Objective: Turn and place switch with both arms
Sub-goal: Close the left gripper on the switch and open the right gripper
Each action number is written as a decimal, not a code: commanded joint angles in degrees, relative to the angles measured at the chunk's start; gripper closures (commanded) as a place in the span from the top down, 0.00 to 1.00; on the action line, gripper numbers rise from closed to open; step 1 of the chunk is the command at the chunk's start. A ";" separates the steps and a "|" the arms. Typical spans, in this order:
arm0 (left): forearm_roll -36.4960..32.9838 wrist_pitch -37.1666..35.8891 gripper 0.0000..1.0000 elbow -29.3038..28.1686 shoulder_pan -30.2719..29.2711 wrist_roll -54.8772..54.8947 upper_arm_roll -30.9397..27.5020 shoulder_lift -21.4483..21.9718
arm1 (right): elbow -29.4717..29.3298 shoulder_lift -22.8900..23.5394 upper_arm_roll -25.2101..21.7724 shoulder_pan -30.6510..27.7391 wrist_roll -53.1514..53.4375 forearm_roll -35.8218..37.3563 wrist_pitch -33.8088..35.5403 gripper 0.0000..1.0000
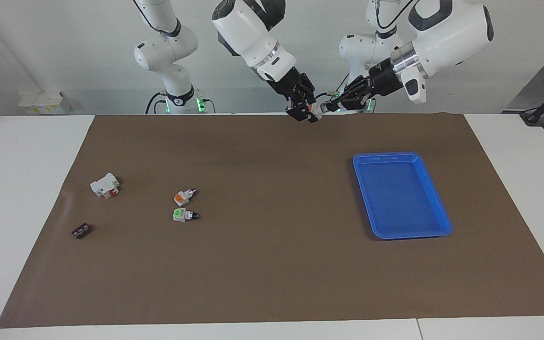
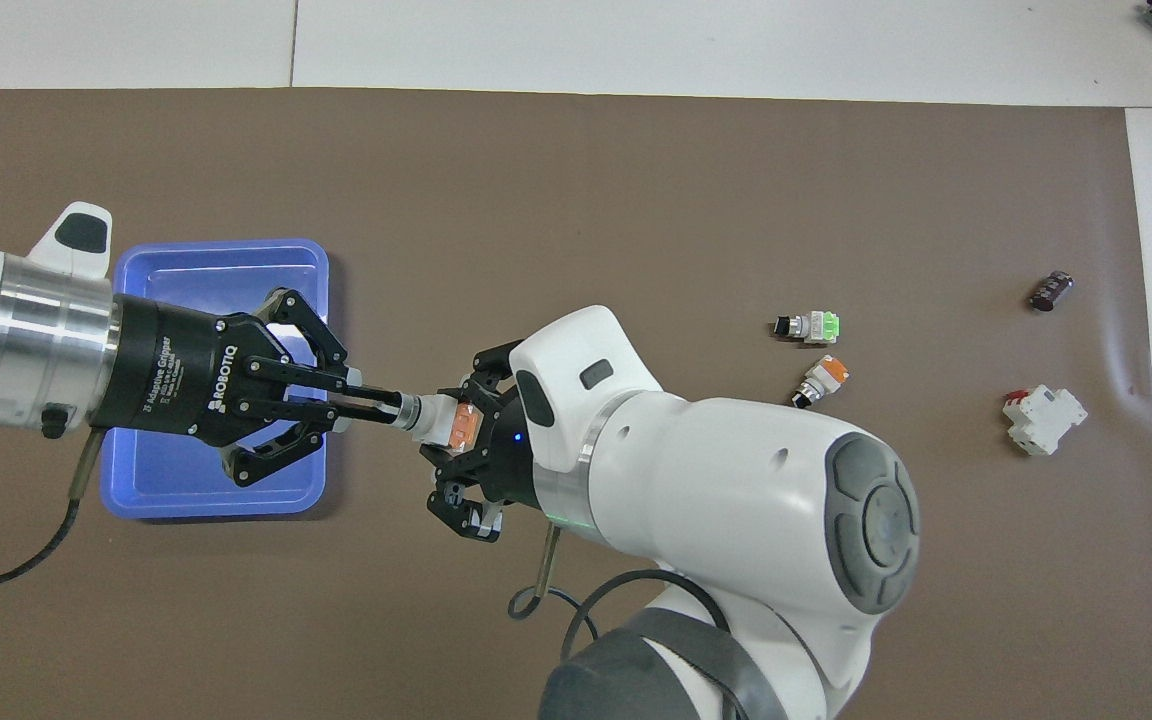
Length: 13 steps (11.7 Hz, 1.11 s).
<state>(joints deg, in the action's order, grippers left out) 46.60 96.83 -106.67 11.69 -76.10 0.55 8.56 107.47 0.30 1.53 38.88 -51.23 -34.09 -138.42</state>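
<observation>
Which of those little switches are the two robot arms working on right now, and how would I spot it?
Look above the brown mat, where the two arms meet in the air. Between the left pincer and the right pincer sits the switch, held up by both. Unlike the orange switch and green switch lying on the mat, it is off the table, its black tip pinched.
</observation>
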 commanded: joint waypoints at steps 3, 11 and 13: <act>1.21 -0.33 0.00 1.90 1.05 -15.45 0.07 0.66 | 0.46 0.67 0.22 0.76 1.93 1.22 0.00 0.00; 0.95 -0.50 0.00 5.58 0.44 -34.45 0.07 -0.65 | 0.55 0.67 0.22 0.85 1.93 1.22 0.17 0.00; -0.97 -0.59 0.00 7.42 0.35 -38.14 0.07 -1.70 | 0.99 0.50 0.22 0.85 1.93 1.22 0.52 0.00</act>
<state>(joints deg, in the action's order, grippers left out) 45.75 96.08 -104.48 11.75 -109.00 0.93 8.49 106.72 0.29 1.41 38.88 -51.20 -34.08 -138.55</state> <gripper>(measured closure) 0.907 0.537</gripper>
